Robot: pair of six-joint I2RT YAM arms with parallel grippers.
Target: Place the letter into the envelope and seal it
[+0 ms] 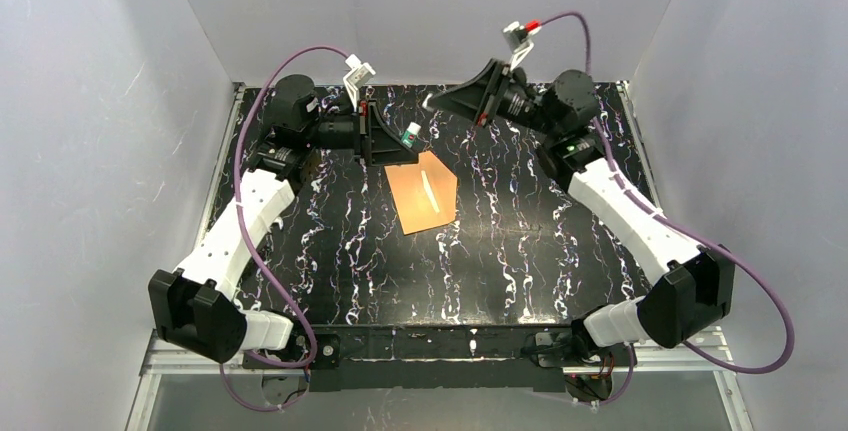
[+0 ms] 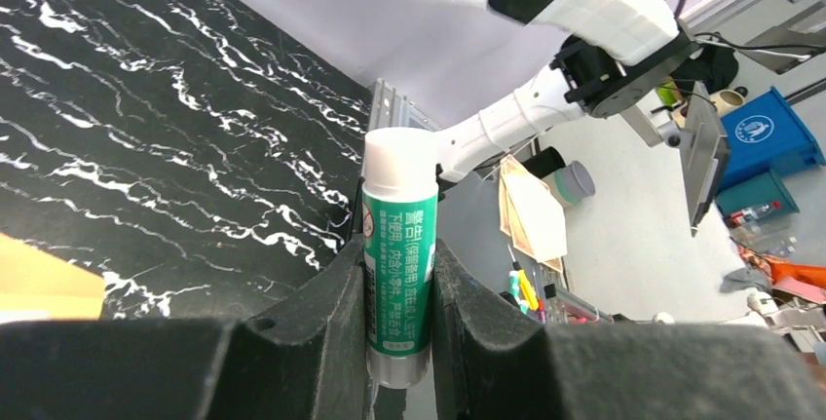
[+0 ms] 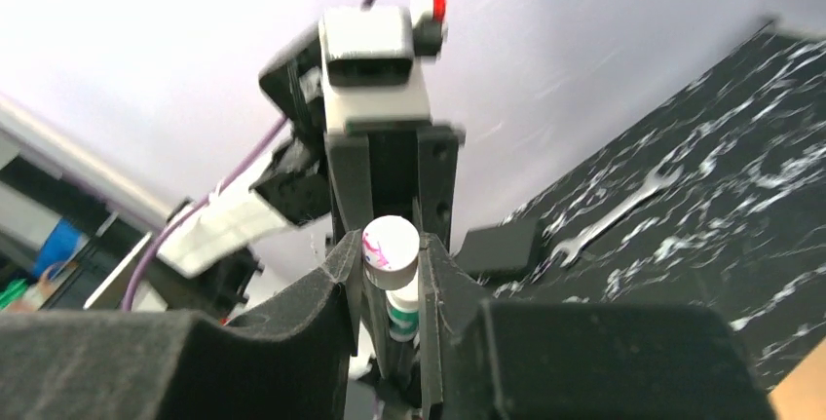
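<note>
the left gripper (image 1: 404,138) reaches in from the far left of the black marbled table (image 1: 520,241) and its fingers are clamped narrow around a glue stick (image 2: 397,284). the stick has a green label and a bare white top end, its cap off. in the left wrist view it stands upright between the two dark pads, white end uppermost and clear of the fingers.

the right gripper (image 1: 430,102) is raised over the far middle of the table and points back toward the left one. its jaws stand narrow, with a slim gap between them. in the right wrist view the round white cap of the stick, marked with a pink smear, is held right in that gap. from above, the tips seem to sit a little apart from the stick, so the right fingers grip only the cap.

the envelope (image 1: 420,201) lies flat on the table, near the left gripper on its near side. it is orange-brown and a pale strip (image 1: 428,191) runs across it. neither gripper touches it. a wrench (image 3: 623,210) lies on the marble beyond the right fingers.
</note>
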